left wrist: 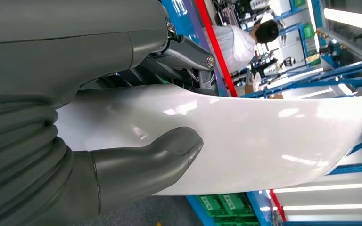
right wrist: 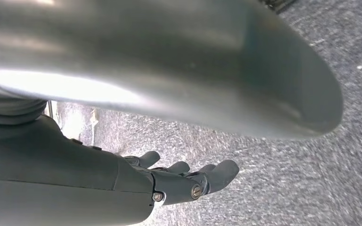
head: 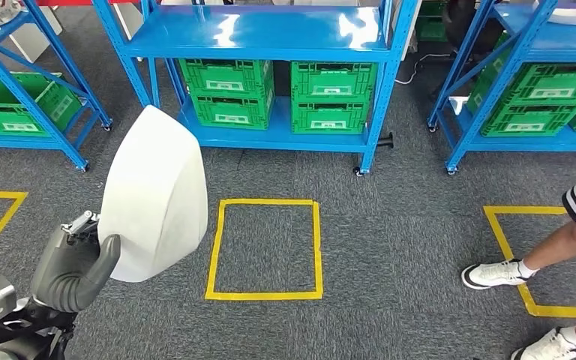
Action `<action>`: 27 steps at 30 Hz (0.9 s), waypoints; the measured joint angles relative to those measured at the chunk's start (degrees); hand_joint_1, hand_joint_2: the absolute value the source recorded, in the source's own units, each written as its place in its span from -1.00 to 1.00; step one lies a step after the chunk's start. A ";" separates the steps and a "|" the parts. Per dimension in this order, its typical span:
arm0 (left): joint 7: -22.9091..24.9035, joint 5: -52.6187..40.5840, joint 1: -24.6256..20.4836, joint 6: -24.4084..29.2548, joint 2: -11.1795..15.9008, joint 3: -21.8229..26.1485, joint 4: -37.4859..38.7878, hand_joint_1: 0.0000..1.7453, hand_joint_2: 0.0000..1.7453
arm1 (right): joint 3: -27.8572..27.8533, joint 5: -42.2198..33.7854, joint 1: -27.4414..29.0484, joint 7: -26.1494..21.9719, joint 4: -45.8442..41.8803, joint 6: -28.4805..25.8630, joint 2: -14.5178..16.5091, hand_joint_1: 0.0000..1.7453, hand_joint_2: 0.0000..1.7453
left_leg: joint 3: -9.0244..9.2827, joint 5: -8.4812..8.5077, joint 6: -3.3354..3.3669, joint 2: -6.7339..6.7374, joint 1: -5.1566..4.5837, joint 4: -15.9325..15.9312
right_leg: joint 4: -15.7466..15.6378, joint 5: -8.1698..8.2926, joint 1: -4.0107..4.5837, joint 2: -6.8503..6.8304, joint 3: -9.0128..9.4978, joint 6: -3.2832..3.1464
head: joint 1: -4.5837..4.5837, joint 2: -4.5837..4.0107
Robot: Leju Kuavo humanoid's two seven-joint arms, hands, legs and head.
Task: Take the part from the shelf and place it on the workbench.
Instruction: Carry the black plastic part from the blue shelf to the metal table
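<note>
Here the left hand (head: 71, 266) grips the white part (head: 154, 195) by its lower edge, thumb (left wrist: 146, 162) pressed on the near face, the panel standing upright over the carpet (head: 390, 247). The right hand (right wrist: 184, 181) hangs over the floor holding nothing, fingers loosely curled. Beyond lies a yellow taped square (head: 264, 249); a person's legs (head: 540, 259) stand to the right; blue shelves (head: 270, 37) with green crates (head: 330, 97) at the back. No workbench appears. Judgement: the one-edge hold looks tippy, so a slow, level carry suits, wide of the person.

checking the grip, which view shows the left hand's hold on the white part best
The left wrist view: the left hand grips the white part, thumb across its face. The head view shows the hold from farther off.
</note>
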 joint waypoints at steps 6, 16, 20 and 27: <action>0.00 0.00 0.02 -0.04 -0.31 0.56 -0.25 1.00 1.00 | 0.00 0.03 0.07 -0.03 0.00 0.04 0.03 -1.00 -1.00 | -2.52 2.61 1.96 0.31 0.14 -0.23 | 5.15 -6.97 -0.20 0.30 -2.18 1.13 | 0.19 0.00; 0.35 0.28 -3.87 -2.13 -0.82 0.86 2.92 1.00 1.00 | 0.00 -0.74 -0.57 0.03 0.00 -0.82 0.06 -1.00 -1.00 | -11.13 8.11 0.16 0.52 -0.33 3.16 | 0.24 -9.39 0.67 0.52 8.75 -0.71 | 0.56 0.02; 0.59 0.72 -5.15 -2.43 -0.77 0.78 4.21 1.00 1.00 | -0.03 -1.04 -0.63 -0.15 0.00 -0.85 0.19 -1.00 -1.00 | -13.17 2.92 -1.34 0.10 0.08 7.85 | -0.19 -7.05 0.26 0.23 6.69 -2.39 | 0.20 0.01; 1.17 0.97 -7.84 -2.92 -1.25 0.31 6.59 1.00 1.00 | -0.11 -1.63 -0.65 -0.17 0.00 -1.15 0.21 -1.00 -1.00 | -6.59 1.96 -1.88 0.05 0.77 9.24 | 0.04 -3.25 0.30 0.18 1.99 -1.78 | 0.02 0.01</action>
